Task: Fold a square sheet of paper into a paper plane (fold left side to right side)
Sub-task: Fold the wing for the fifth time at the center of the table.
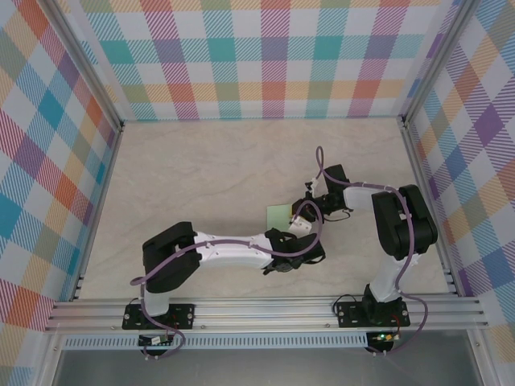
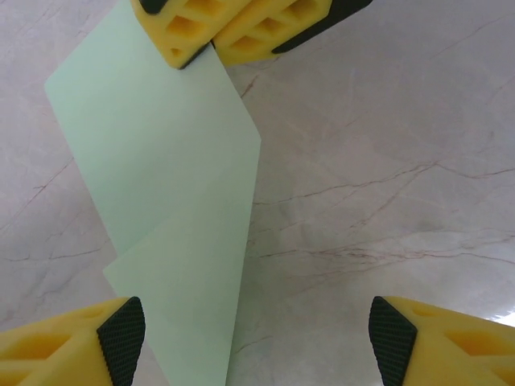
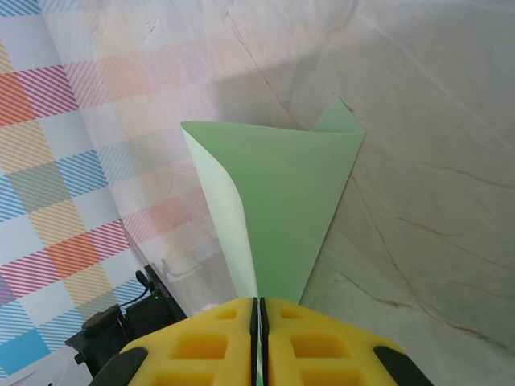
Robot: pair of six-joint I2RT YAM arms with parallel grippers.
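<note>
The square sheet of paper (image 1: 278, 214) is pale green and lies mid-table, partly lifted. In the right wrist view the paper (image 3: 282, 193) curls over itself, one edge raised, and my right gripper (image 3: 258, 312) is shut on that edge. The left wrist view has the paper (image 2: 161, 185) running from upper left to the bottom, with the right gripper's yellow fingers (image 2: 233, 28) pinching its far edge. My left gripper (image 2: 257, 342) hangs open just above the table, its left pad (image 2: 121, 338) over the paper's near end and its right pad (image 2: 393, 342) over bare table.
The beige marbled tabletop (image 1: 209, 177) is walled by checked panels (image 1: 265, 56) on three sides, with an aluminium rail (image 1: 265, 310) along the near edge. Both arms crowd together around the paper, right of the table's middle.
</note>
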